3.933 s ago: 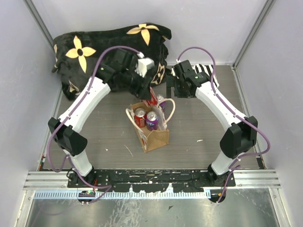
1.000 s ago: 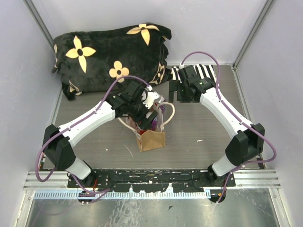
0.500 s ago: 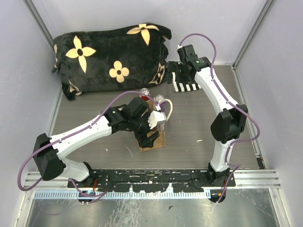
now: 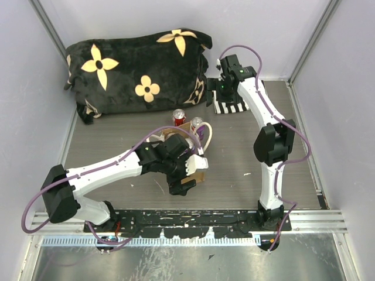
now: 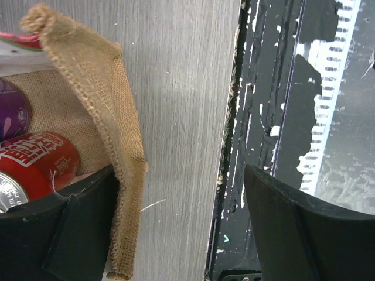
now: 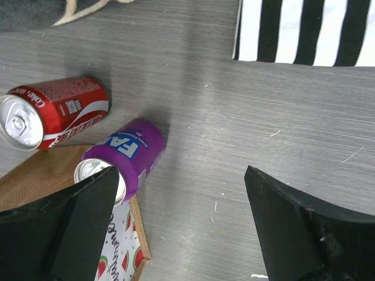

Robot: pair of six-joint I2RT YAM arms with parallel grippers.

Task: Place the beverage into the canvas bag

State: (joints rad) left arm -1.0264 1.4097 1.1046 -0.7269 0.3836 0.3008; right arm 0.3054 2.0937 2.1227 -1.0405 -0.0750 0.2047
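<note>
Grey wood-grain table (image 4: 246, 152), enclosed by pale walls (image 4: 351, 117); left gripper (image 5: 180, 175) and right gripper (image 6: 181, 175) both spread wide.

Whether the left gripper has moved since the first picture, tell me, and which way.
Yes: from over the black flowered cushion, the left gripper came toward the near table edge, beside the canvas bag.

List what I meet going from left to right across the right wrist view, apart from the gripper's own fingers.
red can → purple can → striped cloth
</note>
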